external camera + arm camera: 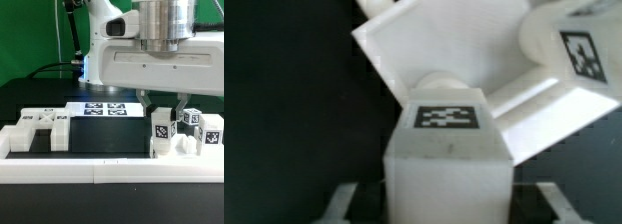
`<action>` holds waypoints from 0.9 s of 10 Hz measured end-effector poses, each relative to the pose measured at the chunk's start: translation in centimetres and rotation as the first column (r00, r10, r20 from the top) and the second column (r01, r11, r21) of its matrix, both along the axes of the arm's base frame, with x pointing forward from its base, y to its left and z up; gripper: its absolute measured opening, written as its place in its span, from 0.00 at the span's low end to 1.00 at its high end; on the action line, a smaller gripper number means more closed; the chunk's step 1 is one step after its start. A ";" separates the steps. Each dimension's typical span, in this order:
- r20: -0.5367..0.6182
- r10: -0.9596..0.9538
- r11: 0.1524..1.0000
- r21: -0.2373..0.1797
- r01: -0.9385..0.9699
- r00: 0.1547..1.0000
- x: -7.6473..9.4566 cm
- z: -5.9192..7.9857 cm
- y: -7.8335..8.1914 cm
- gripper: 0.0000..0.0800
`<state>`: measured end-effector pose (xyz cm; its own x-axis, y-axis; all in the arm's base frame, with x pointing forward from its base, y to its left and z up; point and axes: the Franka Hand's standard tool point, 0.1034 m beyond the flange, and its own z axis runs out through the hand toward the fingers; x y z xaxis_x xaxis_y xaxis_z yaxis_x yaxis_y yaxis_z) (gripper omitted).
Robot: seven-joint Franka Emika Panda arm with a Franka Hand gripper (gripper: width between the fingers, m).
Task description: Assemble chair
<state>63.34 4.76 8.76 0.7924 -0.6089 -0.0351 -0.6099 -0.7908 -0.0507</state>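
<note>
The exterior view holds one robot arm [120, 60] with one gripper [163, 112], one black table [25, 105], one marker board [105, 108] and one long white rail [60, 172]. Three tagged upright blocks [190, 120] stand on that view's right; the white pieces [40, 125] on its left cannot be counted. The wrist view shows one post [446, 165], one slab [429, 45] and two square tags [445, 117].

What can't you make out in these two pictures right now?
Wrist view: one end of the tagged post, cut off by the picture's edge.
Wrist view: the second tag, blurred.
</note>
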 end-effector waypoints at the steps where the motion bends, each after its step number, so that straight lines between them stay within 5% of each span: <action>1: -0.009 -0.096 0.995 0.000 0.096 0.995 0.0 0.0 -0.1 0.36; 4: -0.026 -0.386 0.922 -0.003 0.386 0.922 -0.1 0.0 0.1 0.36; 9: -0.053 -0.726 0.686 0.016 0.727 0.686 0.1 -0.1 0.1 0.36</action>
